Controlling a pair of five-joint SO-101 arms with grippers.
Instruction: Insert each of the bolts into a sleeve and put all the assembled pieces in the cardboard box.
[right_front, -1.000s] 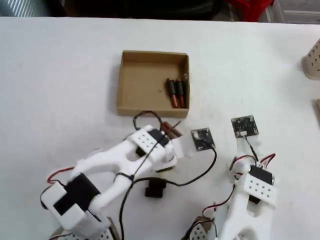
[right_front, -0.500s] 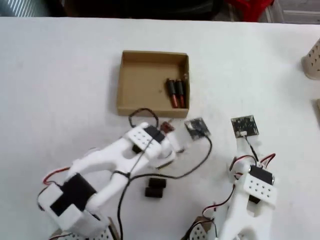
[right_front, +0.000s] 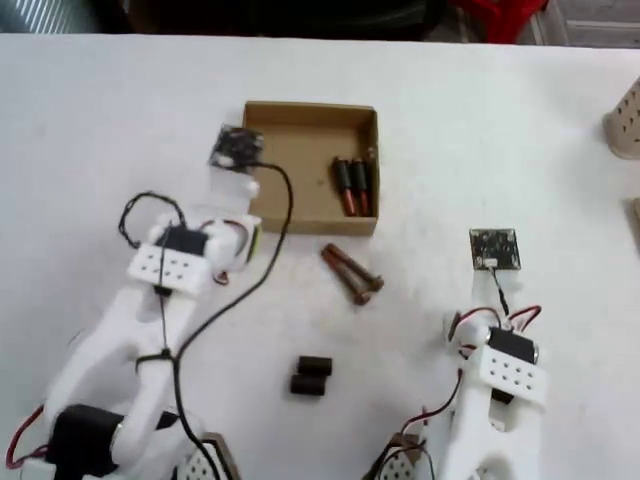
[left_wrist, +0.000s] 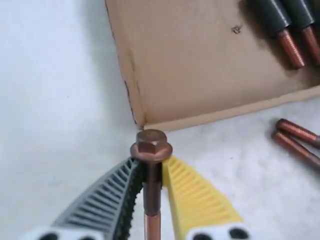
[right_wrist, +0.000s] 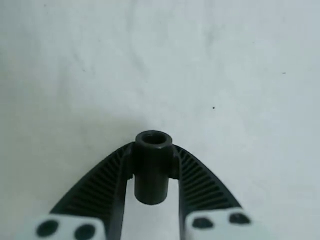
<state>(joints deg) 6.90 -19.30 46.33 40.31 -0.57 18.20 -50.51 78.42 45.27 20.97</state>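
The shallow brown cardboard box (right_front: 290, 160) holds two black-sleeved copper bolts (right_front: 352, 185) side by side. The left end effector (left_wrist: 151, 165) is clamped on a copper hex-head bolt (left_wrist: 151, 147) just beside a box corner. The right end effector (right_wrist: 153, 150) grips a black cylindrical sleeve (right_wrist: 153, 172) above the white counter (right_wrist: 225, 60).

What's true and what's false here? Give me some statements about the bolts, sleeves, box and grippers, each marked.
The left gripper is shut on a bolt. True.
The right gripper is empty. False: it is shut on a black sleeve.
Two assembled pieces lie in the cardboard box. True.
The two loose bolts lie inside the box. False: they lie on the table beside it.
Two loose sleeves lie on the table. True.
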